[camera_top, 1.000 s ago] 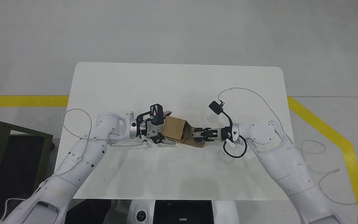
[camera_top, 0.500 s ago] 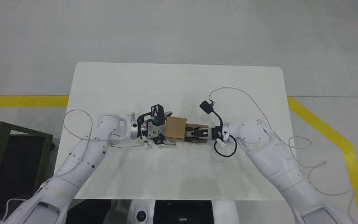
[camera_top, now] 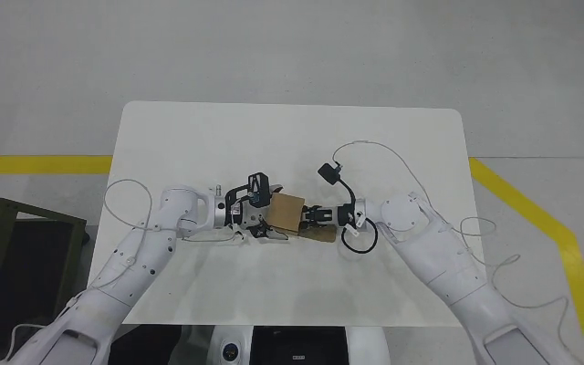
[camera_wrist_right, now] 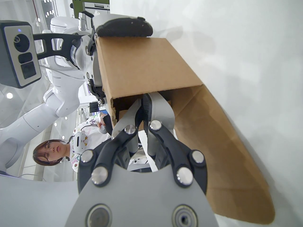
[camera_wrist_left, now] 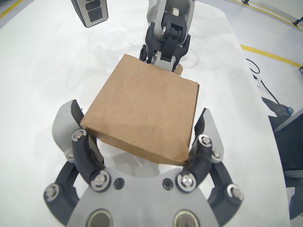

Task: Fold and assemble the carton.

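Carton [camera_top: 288,212] at mid-worktop [camera_top: 365,137]: left hand [camera_wrist_left: 138,119] clamps its closed end to steady it (my read), while right hand [camera_wrist_right: 144,109], fingers pinched together, pokes into its open end, probably to tuck flaps.

1. The carton [camera_top: 287,212] is plain brown cardboard, squared up into a box-like sleeve.
2. It lies near the middle of the table [camera_top: 383,137].
3. One end is open, with its long flap [camera_wrist_right: 225,154] stretched outward.
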Action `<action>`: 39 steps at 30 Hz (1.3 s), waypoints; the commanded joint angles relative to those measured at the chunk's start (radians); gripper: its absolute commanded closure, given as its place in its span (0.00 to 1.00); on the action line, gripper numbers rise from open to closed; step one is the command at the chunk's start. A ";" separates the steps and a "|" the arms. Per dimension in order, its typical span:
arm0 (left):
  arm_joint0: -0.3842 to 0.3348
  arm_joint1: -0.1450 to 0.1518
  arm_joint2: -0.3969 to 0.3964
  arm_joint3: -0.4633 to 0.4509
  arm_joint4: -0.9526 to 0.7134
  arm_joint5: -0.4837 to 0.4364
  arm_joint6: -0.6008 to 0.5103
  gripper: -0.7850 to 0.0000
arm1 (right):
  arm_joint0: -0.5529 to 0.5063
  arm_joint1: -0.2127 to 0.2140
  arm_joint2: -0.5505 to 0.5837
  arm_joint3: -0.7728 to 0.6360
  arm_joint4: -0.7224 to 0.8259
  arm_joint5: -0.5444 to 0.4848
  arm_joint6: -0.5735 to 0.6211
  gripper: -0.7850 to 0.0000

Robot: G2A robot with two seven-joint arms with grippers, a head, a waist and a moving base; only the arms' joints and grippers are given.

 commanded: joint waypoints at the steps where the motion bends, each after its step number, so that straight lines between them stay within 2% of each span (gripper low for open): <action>1: 0.000 -0.001 -0.001 0.000 -0.003 0.002 -0.004 0.00 | 0.002 0.001 0.005 -0.002 0.001 -0.001 0.003 1.00; 6: 0.002 -0.002 -0.004 0.000 -0.009 0.011 -0.016 0.00 | -0.011 0.016 0.044 -0.039 -0.014 0.020 0.039 1.00; 16: 0.011 -0.002 -0.018 -0.004 -0.029 0.037 -0.043 0.00 | -0.108 0.081 0.201 -0.210 -0.106 0.172 0.135 1.00; 19: 0.012 -0.002 -0.023 -0.004 -0.035 0.043 -0.053 0.00 | -0.144 0.103 0.261 -0.275 -0.148 0.225 0.179 0.89; 23: 0.014 -0.002 -0.026 -0.007 -0.042 0.045 -0.062 0.00 | -0.202 0.130 0.334 -0.344 -0.189 0.281 0.230 0.67; 25: 0.014 -0.002 -0.027 -0.007 -0.044 0.046 -0.066 0.00 | -0.236 0.138 0.359 -0.366 -0.193 0.289 0.240 0.58; 30: 0.015 -0.004 -0.026 -0.010 -0.049 0.050 -0.074 0.00 | -0.293 0.148 0.376 -0.389 -0.199 0.277 0.227 0.48; 32: 0.015 -0.005 -0.027 -0.010 -0.051 0.050 -0.076 0.00 | -0.304 0.149 0.373 -0.392 -0.197 0.272 0.215 0.34; 35: 0.014 -0.005 -0.028 -0.009 -0.053 0.049 -0.080 0.00 | -0.316 0.149 0.363 -0.386 -0.191 0.262 0.192 0.29; 39: 0.014 -0.006 -0.030 -0.008 -0.055 0.048 -0.083 0.00 | -0.318 0.146 0.345 -0.368 -0.174 0.242 0.161 0.29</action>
